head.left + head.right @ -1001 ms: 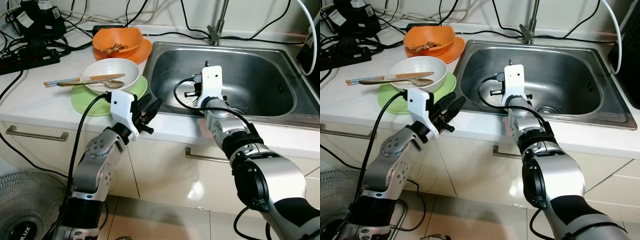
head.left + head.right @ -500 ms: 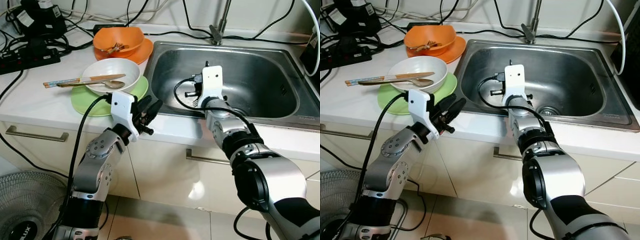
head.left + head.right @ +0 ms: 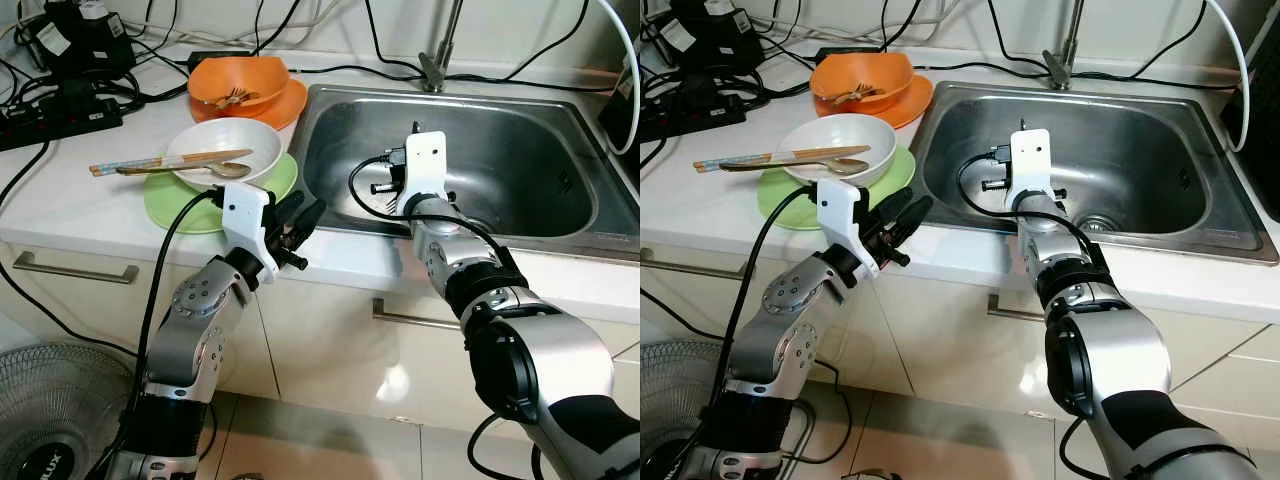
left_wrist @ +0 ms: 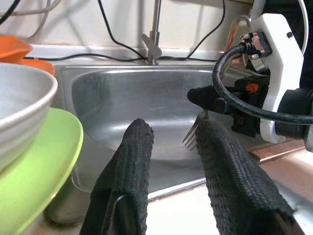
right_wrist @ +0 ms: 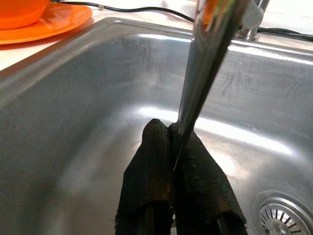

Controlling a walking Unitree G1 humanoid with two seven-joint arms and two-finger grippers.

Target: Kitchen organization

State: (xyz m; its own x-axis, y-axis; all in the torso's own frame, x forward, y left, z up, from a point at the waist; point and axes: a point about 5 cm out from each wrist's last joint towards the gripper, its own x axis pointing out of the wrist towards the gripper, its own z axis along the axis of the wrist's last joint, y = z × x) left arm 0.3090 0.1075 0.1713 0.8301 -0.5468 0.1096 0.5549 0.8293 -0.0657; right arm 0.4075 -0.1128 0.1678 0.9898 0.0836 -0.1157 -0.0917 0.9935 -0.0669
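we have the right gripper [image 5: 172, 147] over the near part of the sink [image 3: 520, 130], its 2 black fingers pinched tight on the handle of a metal fork [image 5: 200, 63]. in the left wrist view the fork's tines [image 4: 191, 137] hang down below the gripper, above the basin. so the fork is held in the air inside the sink's outline, not resting on the steel.

the left gripper [image 3: 300, 222] sits at the counter edge, just beside the green plate [image 3: 165, 205], with its fingers [image 4: 128, 166] apart and nothing between them.

we judge the fork to be light, stiff and smooth. polished steel against fabric pads can slip or swivel, and a grip at 1 narrow point lets the long handle pivot. taking it across the flat of the handle, near the middle, should keep it from turning.

on the counter stand the white bowl [image 3: 222, 150] on the green plate, with chopsticks [image 3: 160, 160] and a spoon [image 3: 215, 169] laid across its rim, and behind it an orange bowl [image 3: 238, 80] on an orange plate [image 3: 275, 108]. these look hard and breakable; the loose chopsticks would slide off if the bowl tilts, so we would lift them first.
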